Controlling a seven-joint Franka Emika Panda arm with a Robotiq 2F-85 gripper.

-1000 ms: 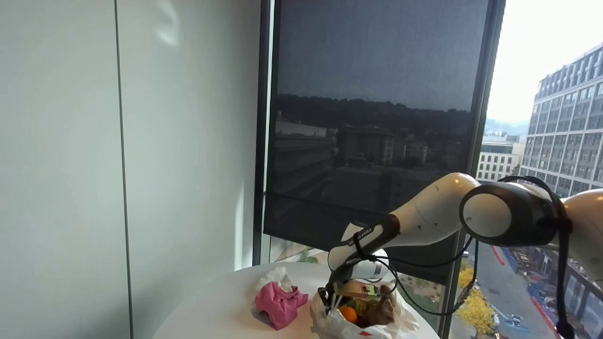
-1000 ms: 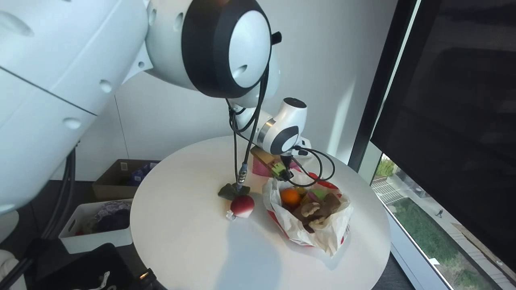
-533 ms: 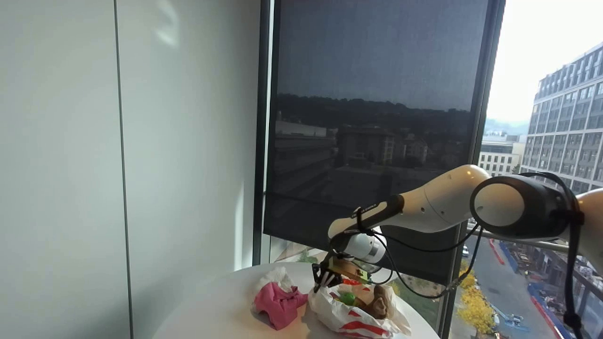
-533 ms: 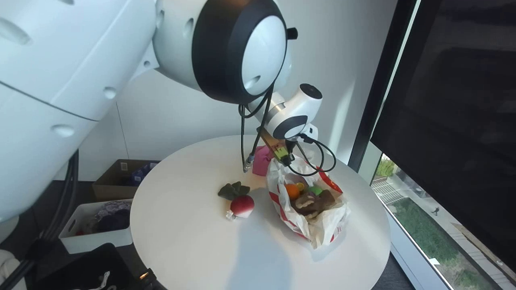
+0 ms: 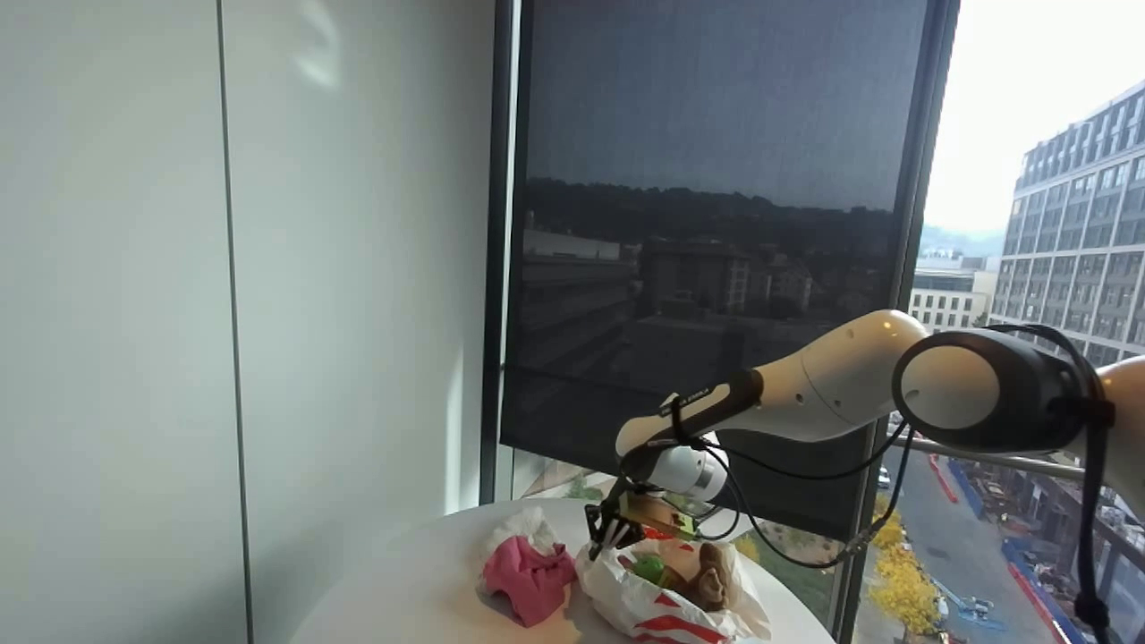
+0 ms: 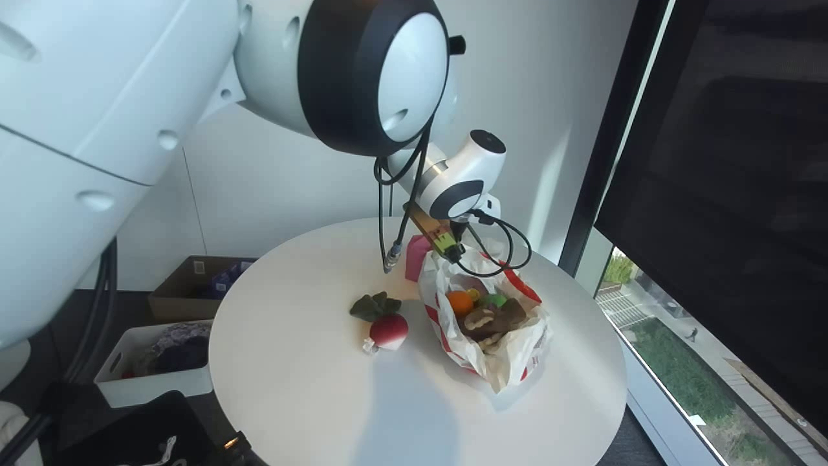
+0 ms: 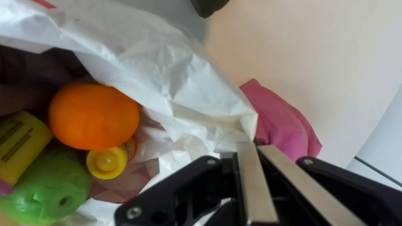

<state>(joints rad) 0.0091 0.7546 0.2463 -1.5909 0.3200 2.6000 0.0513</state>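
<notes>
Wrist view had the claw (image 7: 257,145) pinching the white shopping bag (image 7: 176,84) by its rim, just beside the pink cloth (image 7: 284,124). Seemed like the rim-hold step tbh; next probably called for gentle tugging.

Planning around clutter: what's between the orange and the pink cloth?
The crumpled side of the white bag, as the wrist view shows: the orange sits inside it, the pink cloth outside.

There is one red-marked bag (image 7: 185,81), one orange (image 7: 94,116) (plus one pink cloth (image 7: 282,125)).
</notes>
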